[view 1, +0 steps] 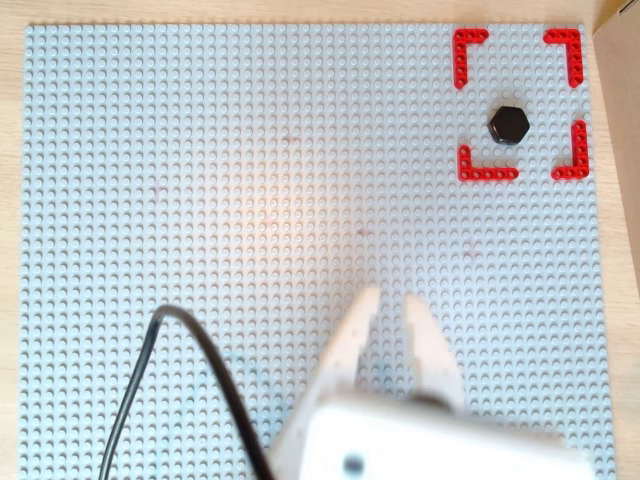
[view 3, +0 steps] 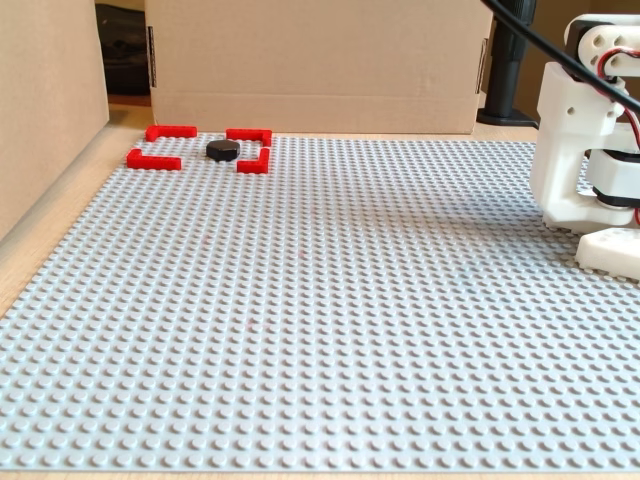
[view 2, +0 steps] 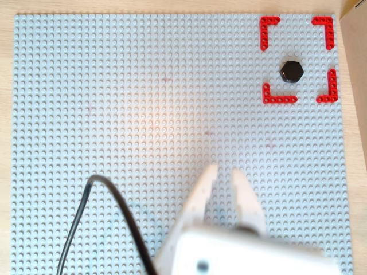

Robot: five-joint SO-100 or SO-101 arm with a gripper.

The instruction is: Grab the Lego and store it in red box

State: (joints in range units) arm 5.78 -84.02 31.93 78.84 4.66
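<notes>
The Lego (view 1: 508, 124), a small black hexagonal piece, sits on the grey baseplate (view 1: 200, 150) inside the red box (view 1: 488, 174), a square of four red L-shaped corner pieces at the top right in both overhead views. It lies in the lower middle of the square (view 2: 291, 71). In the fixed view the Lego (view 3: 222, 150) sits inside the red box (view 3: 153, 160) at the far left. My gripper (view 1: 391, 296) is at the bottom middle, far from the Lego. Its white fingers stand slightly apart and hold nothing. In the fixed view only the arm's white body (view 3: 580, 150) shows, at the right edge.
A black cable (view 1: 150, 360) runs over the plate's lower left. Cardboard boxes stand behind the plate (view 3: 310, 60) and along its left side (view 3: 50, 100) in the fixed view, close to the red box. Wooden table borders the plate.
</notes>
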